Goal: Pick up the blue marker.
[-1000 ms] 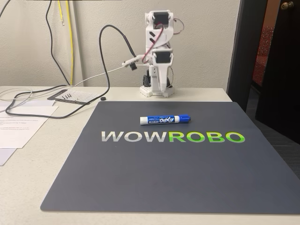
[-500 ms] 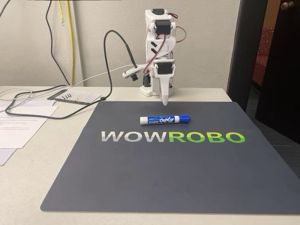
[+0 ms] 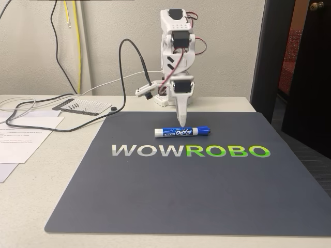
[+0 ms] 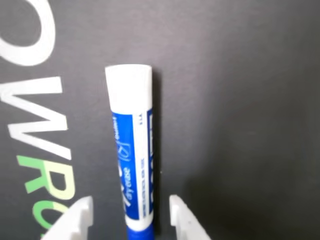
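In the fixed view, the blue marker [image 3: 182,132] lies flat near the middle of the frame on the dark mat [image 3: 207,196], just above the "WOWROBO" lettering [image 3: 191,151], its blue cap pointing right. The white arm [image 3: 176,57] stands at the mat's far edge, and its gripper [image 3: 181,122] points straight down just above the marker's barrel; from this side the fingers overlap, so their spread is hidden. The wrist view supplies that: the marker [image 4: 131,150] runs up the frame, with the two white fingertips [image 4: 75,220] at the bottom edge, jaws parted on either side of the barrel and not touching it. Papers [image 3: 20,139] and cables [image 3: 62,108] lie at the left of the fixed view.
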You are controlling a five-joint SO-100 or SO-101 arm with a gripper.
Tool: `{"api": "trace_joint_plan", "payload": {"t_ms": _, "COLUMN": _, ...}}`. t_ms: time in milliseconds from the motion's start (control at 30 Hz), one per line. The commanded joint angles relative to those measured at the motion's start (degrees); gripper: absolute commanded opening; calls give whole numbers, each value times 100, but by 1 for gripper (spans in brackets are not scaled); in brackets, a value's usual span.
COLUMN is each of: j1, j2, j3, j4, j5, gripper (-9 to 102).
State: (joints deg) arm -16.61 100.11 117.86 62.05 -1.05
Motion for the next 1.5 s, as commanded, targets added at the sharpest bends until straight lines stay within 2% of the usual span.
{"api": "trace_joint_plan", "payload": {"t_ms": 0, "j1": 35, "j2": -44, "j3": -202, "j4": -105, "j5": -26, "gripper": 20}}
{"api": "trace_joint_plan", "payload": {"t_ms": 100, "j1": 53, "j2": -149, "j3": -211, "j4": -220, "j5": -26, "gripper": 21}}
{"api": "trace_joint_plan", "payload": {"t_ms": 233, "j1": 123, "j2": -404, "j3": -255, "j4": -237, "j5": -62, "gripper": 28}}
{"api": "trace_joint_plan", "payload": {"t_ms": 567, "j1": 123, "j2": -738, "j3": -396, "j4": -290, "j5": -62, "gripper": 23}}
{"api": "trace_joint_plan", "payload": {"t_ms": 667, "j1": 114, "j2": -756, "j3": -413, "j4": -299, "j5": -62, "gripper": 18}}
{"api": "trace_joint_plan", "payload": {"t_ms": 800, "j1": 79, "j2": -756, "j3": -439, "j4": -343, "j5": -44, "gripper": 0}}
{"api": "trace_joint_plan", "payload": {"t_ms": 1033, "j1": 62, "j2": -747, "j3": -457, "j4": -290, "j5": -53, "gripper": 0}}
{"api": "trace_joint_plan", "payload": {"t_ms": 1267, "j1": -44, "j2": -765, "j3": -1608, "j4": 1063, "j5": 132, "gripper": 0}}
{"api": "trace_joint_plan", "payload": {"t_ms": 1467, "j1": -141, "j2": -193, "j3": -2057, "j4": 1608, "j5": 325, "gripper": 0}}
